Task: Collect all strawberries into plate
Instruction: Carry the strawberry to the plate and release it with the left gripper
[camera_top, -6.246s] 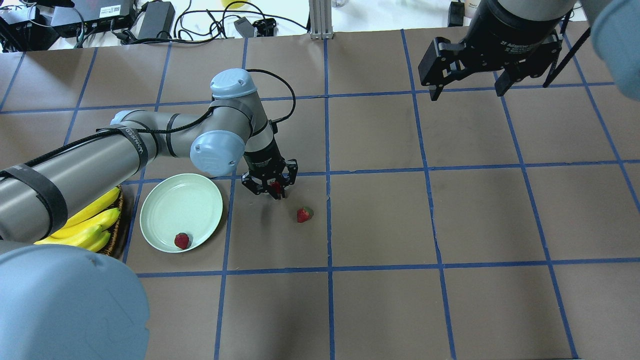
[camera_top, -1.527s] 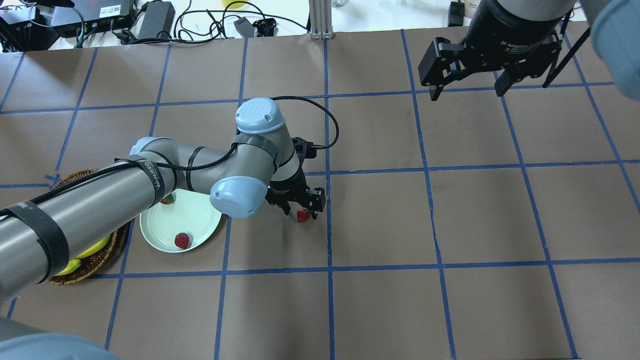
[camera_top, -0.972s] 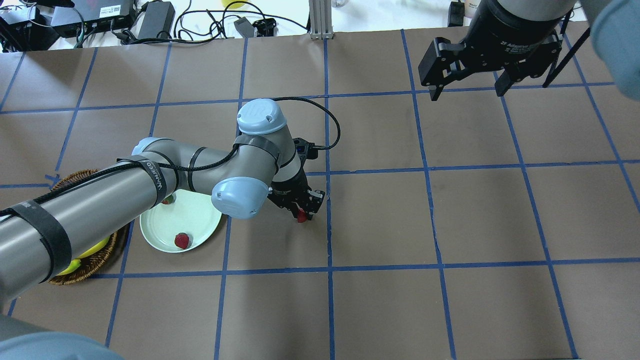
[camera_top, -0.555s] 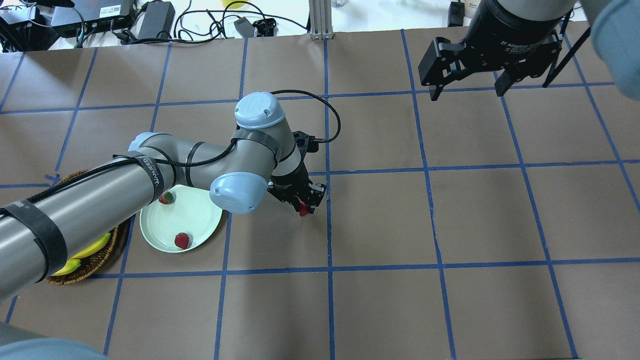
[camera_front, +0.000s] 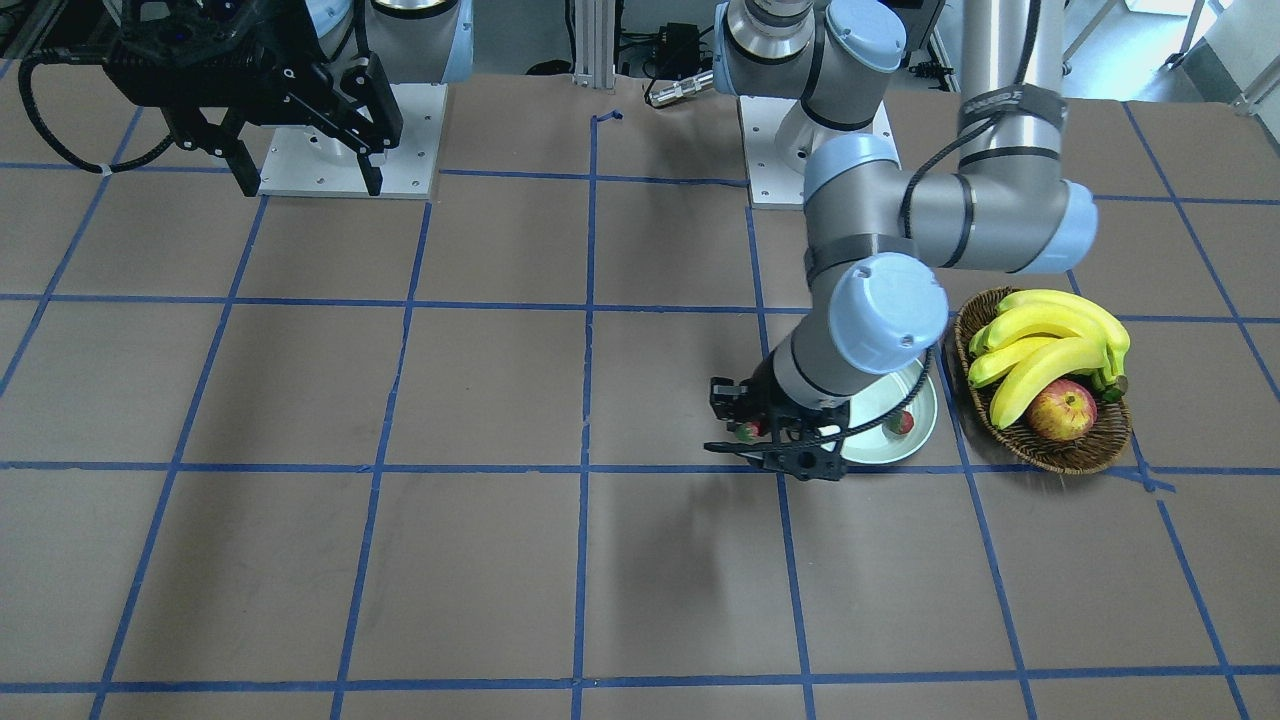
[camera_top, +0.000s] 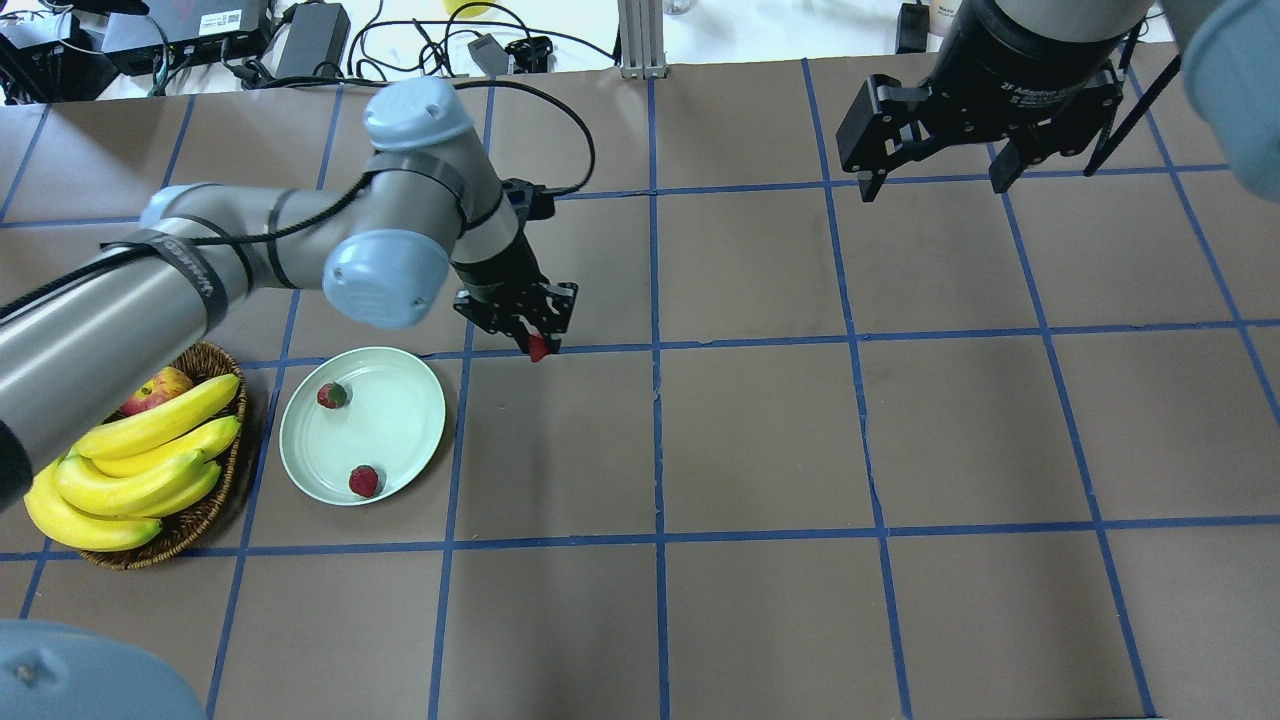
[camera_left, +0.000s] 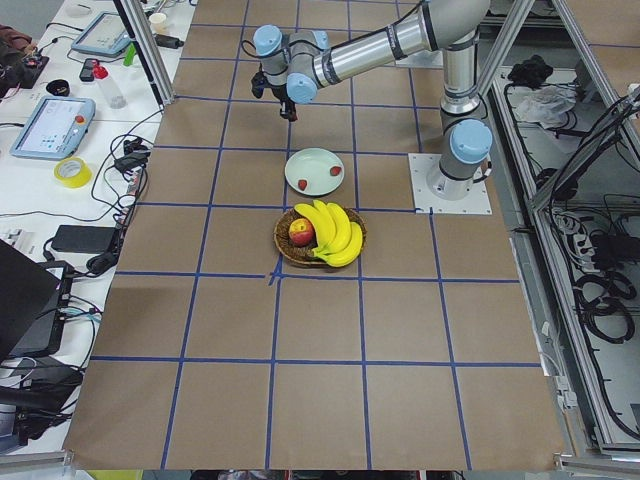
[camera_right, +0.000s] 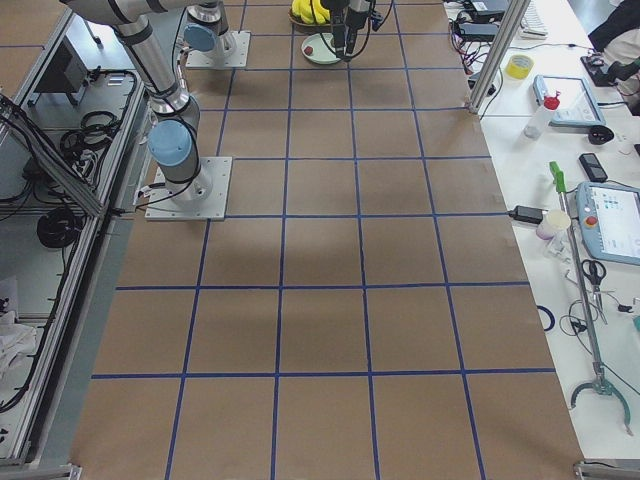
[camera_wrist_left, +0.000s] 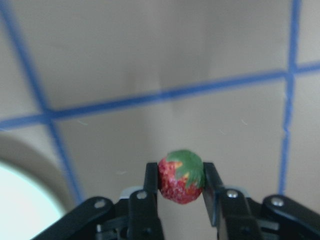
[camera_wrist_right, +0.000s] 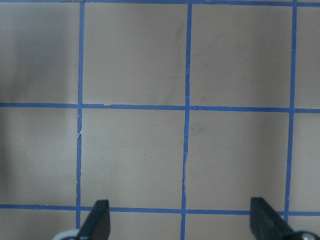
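Observation:
My left gripper (camera_top: 537, 343) is shut on a small red strawberry (camera_top: 540, 348) with a green cap. It holds the berry above the table, just right of the plate's far edge. The left wrist view shows the strawberry (camera_wrist_left: 181, 173) pinched between both fingers. The pale mint plate (camera_top: 400, 430) lies left of it and holds two strawberries, one at its far left (camera_top: 331, 395) and one at its near rim (camera_top: 363, 481). My right gripper (camera_top: 935, 178) hangs open and empty high over the far right; its fingers (camera_wrist_right: 97, 220) frame bare table.
A wicker basket (camera_top: 205, 520) with bananas (camera_top: 140, 460) and an apple (camera_top: 160, 388) stands left of the plate. Cables and power bricks (camera_top: 310, 40) lie beyond the table's far edge. Blue tape lines grid the brown table.
My left gripper closed on the strawberry that lay on the table, lifted it, and moved back and left toward the plate. A second strawberry has come to lie in the plate. The right arm has not moved.

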